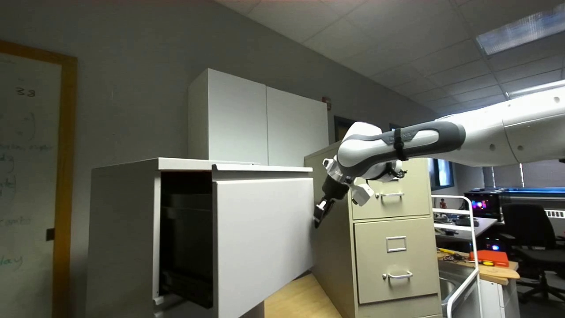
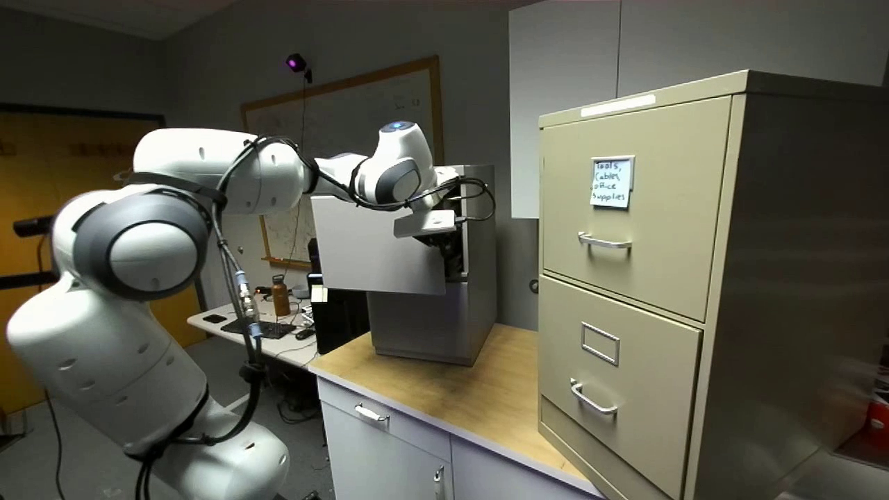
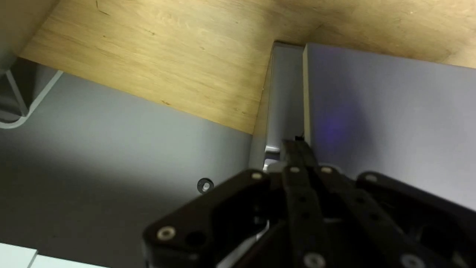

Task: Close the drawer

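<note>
The drawer's large pale front panel [image 1: 265, 229] stands out from the grey cabinet [image 1: 123, 238], with a dark interior visible in the gap. The panel also shows in an exterior view [image 2: 368, 243] and at the right of the wrist view [image 3: 394, 111]. My gripper [image 1: 318, 215] is at the panel's side edge, pointing down. In an exterior view, the gripper [image 2: 453, 260] is partly hidden by the wrist camera, in front of the dark opening. In the wrist view, the gripper fingers [image 3: 298, 145] are together and empty beside the panel's edge. Whether they touch it, I cannot tell.
A beige filing cabinet [image 1: 397, 260] stands close beside my gripper; it also shows in an exterior view [image 2: 632, 278]. A wooden counter [image 2: 514, 368] lies under both cabinets. A white two-door cabinet [image 1: 238, 119] hangs on the wall behind.
</note>
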You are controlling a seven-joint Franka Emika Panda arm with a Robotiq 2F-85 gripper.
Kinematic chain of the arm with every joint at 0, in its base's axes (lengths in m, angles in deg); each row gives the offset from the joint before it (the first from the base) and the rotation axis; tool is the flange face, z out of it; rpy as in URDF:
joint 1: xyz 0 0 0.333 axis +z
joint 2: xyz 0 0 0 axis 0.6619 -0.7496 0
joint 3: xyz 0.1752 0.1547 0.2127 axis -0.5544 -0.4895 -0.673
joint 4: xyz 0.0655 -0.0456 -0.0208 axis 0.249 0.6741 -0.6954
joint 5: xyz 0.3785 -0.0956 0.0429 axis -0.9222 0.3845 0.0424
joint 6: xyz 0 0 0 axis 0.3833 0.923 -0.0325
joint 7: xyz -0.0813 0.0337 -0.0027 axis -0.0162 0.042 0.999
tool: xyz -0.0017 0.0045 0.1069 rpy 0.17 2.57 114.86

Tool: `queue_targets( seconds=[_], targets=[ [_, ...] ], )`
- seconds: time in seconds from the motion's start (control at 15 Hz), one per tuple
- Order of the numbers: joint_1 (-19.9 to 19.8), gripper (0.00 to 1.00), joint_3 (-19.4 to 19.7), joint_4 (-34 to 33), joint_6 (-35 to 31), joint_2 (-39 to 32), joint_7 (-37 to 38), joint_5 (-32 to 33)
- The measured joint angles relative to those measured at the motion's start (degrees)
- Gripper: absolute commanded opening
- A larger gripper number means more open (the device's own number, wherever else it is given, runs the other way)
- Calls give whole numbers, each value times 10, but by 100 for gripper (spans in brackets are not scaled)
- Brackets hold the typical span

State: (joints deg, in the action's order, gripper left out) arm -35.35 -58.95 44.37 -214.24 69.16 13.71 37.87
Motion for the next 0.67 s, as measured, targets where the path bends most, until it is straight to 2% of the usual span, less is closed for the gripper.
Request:
queue_targets(
  seconds=[0.33, 0.67],
  targets=[
    [-6, 0, -18, -94, 26, -87, 3, 1],
    [-21, 0, -41, -220, 67, -192, 18, 1]
  ],
)
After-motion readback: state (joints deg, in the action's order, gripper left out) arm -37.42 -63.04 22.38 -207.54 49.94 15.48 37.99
